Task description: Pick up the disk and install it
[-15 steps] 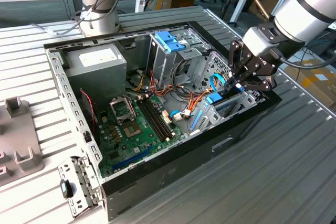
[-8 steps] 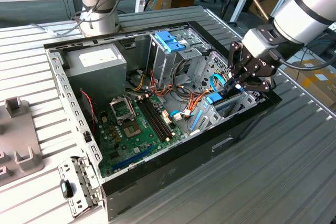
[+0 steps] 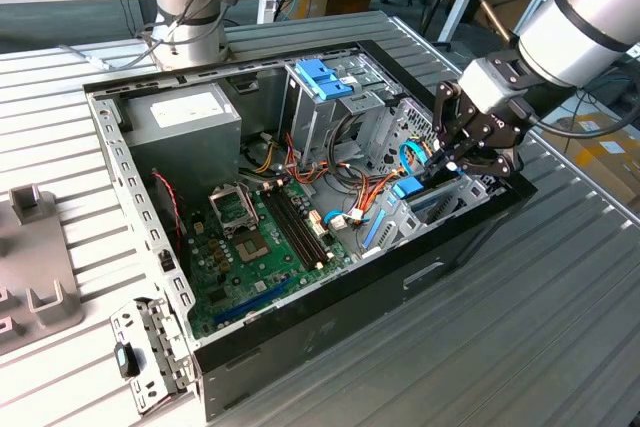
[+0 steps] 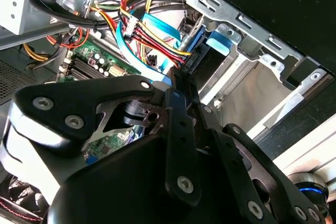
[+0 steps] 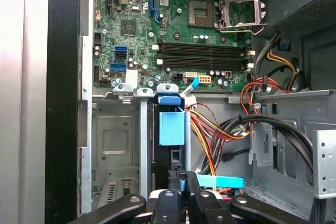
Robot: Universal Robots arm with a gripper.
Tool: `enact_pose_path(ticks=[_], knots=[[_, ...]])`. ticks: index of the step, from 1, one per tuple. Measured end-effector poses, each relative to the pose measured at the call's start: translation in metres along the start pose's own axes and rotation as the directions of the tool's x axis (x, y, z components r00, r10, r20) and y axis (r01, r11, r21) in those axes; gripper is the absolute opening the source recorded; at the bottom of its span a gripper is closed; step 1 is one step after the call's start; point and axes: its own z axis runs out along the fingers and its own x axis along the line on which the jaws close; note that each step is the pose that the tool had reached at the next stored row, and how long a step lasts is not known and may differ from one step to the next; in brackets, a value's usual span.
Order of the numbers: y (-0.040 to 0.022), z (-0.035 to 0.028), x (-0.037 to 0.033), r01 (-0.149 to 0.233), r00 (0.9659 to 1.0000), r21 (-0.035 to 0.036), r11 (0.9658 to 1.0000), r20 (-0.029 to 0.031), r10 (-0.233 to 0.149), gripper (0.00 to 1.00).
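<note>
The disk [image 3: 410, 190] stands on edge in the metal drive bay [image 3: 470, 192] at the open computer case's corner, on the exterior view's right. Its blue tab end [image 5: 171, 128] points toward the motherboard, and its dark narrow edge [image 5: 176, 157] runs back to my fingers. My gripper [image 3: 437, 165] reaches down into the bay from the right and is shut on the disk's rear edge, as seen in the first wrist view at the gripper [image 5: 182, 178]. In the second wrist view the gripper [image 4: 176, 82] sits just behind the blue tab [image 4: 220, 40].
Coloured cable bundles [image 5: 215, 129] lie close beside the bay. A tall metal drive cage with a blue handle [image 3: 322, 77] stands behind it. The motherboard [image 3: 250, 237] and power supply [image 3: 185, 112] take up the case's left. A second arm's base [image 3: 190, 7] stands behind the case, and a grey fixture [image 3: 35, 267] sits at far left.
</note>
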Motion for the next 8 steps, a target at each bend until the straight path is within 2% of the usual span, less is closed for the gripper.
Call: enact_pose_path(ticks=[2, 3, 6, 8], knots=[[0.0, 0.0006, 0.0001, 0.0, 1.0, 0.0, 1.0, 0.001, 0.0, 0.18], [0.0, 0.0006, 0.0001, 0.0, 1.0, 0.0001, 1.0, 0.001, 0.0, 0.24], [0.0, 0.0001, 0.0, 0.0, 1.0, 0.0, 1.0, 0.0, 0.0, 0.24], [0.0002, -0.0037, -0.0007, 0.0, 1.0, 0.0, 1.0, 0.0001, 0.0, 0.24]])
